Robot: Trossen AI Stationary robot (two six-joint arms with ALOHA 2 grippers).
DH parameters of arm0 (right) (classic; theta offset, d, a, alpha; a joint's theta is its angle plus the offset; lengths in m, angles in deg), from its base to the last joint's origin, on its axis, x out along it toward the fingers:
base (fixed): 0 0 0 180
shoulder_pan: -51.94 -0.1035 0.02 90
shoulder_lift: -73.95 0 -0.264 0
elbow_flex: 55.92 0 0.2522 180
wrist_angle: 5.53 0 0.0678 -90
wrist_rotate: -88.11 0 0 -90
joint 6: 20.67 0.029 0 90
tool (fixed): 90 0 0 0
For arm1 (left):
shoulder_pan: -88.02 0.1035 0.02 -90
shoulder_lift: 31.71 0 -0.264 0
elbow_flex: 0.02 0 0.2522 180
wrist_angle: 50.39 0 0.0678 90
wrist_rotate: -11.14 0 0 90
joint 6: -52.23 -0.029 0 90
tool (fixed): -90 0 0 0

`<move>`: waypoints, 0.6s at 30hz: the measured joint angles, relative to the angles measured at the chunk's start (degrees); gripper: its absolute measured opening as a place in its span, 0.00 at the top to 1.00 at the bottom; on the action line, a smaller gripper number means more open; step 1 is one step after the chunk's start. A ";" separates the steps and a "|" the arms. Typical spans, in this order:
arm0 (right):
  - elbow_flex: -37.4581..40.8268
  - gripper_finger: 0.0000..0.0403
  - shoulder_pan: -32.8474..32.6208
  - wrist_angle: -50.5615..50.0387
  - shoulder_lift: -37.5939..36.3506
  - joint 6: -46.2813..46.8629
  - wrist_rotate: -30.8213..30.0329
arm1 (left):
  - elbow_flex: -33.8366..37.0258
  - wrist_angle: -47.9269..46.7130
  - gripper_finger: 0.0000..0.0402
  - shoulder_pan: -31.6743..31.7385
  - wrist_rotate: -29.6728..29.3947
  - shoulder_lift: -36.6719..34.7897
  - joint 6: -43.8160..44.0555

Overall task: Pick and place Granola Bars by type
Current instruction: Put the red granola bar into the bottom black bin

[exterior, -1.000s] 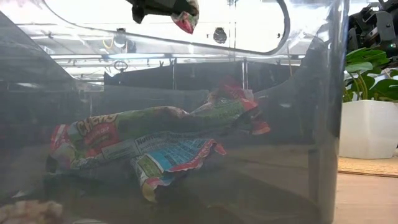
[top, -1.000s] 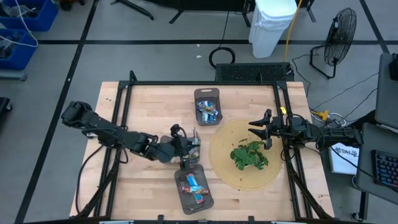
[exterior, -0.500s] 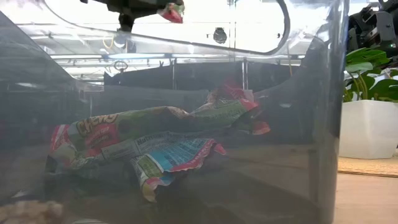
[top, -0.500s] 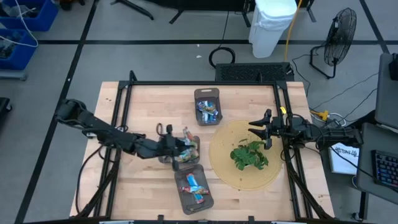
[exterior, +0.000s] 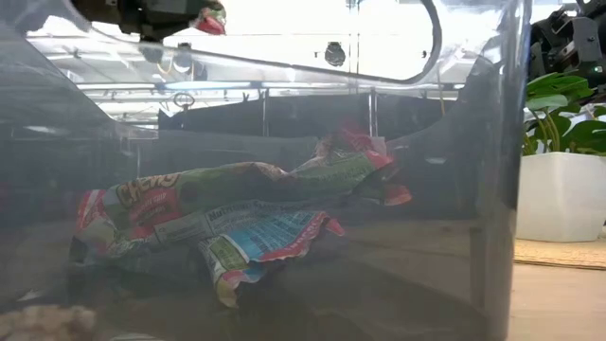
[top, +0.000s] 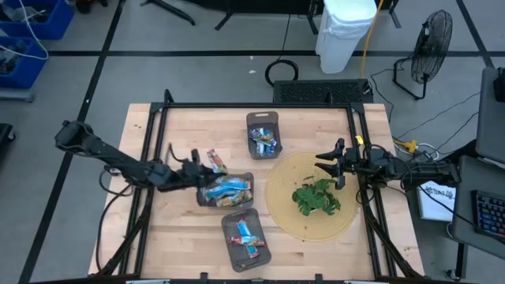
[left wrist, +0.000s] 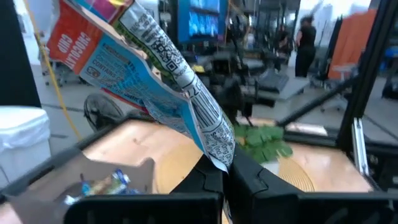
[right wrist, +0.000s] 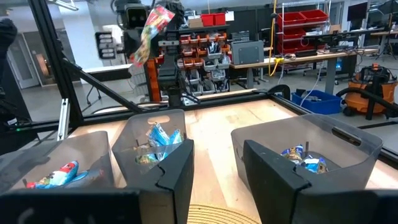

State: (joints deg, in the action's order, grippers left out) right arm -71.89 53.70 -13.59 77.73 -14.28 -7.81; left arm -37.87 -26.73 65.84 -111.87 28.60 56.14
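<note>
— So where is the left gripper (top: 199, 162)?

— Raised over the table (top: 316, 252), just left of the middle tray (top: 251, 183). Its fingers are pressed together on one end of a granola bar (top: 215, 162) with a red and blue wrapper, which sticks up clear of everything.

— And the other bars?

— Sorted among three grey trays. The middle tray holds blue-and-white bars (top: 225, 189). The far tray (top: 263, 117) has a few more blue ones (top: 265, 140). The near tray (top: 258, 257) holds a blue bar and a reddish one (top: 245, 234), though from above I can't make out the print on them.

— The right gripper (top: 329, 166)?

— Spread, holding nothing, waiting at the far edge of the round mat (top: 349, 219), beside the green plant (top: 317, 196).

— Anything from table height?

— Mostly the near tray's clear wall with crumpled wrappers (exterior: 227, 227) behind it, and the held bar at the top.
</note>
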 joint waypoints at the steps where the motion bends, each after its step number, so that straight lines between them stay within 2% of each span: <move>1: -0.01 0.68 0.02 0.02 0.00 0.00 0.00 | 0.84 0.30 0.99 0.26 -0.02 -1.61 -0.35; 7: -0.01 0.68 0.02 0.04 0.00 0.00 0.00 | 7.10 -0.07 0.99 1.25 1.07 -9.68 -0.46; 15: 0.00 0.68 0.02 0.04 0.00 0.00 -0.01 | 10.46 0.09 0.99 1.20 9.95 -12.79 6.78; 18: 0.00 0.68 0.01 0.04 0.00 0.00 0.00 | 9.92 0.07 0.98 1.27 16.56 -12.76 9.80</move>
State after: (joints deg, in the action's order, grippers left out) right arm -71.89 53.71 -13.55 77.73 -14.28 -7.81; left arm -27.95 -26.66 67.11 -95.31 15.84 65.94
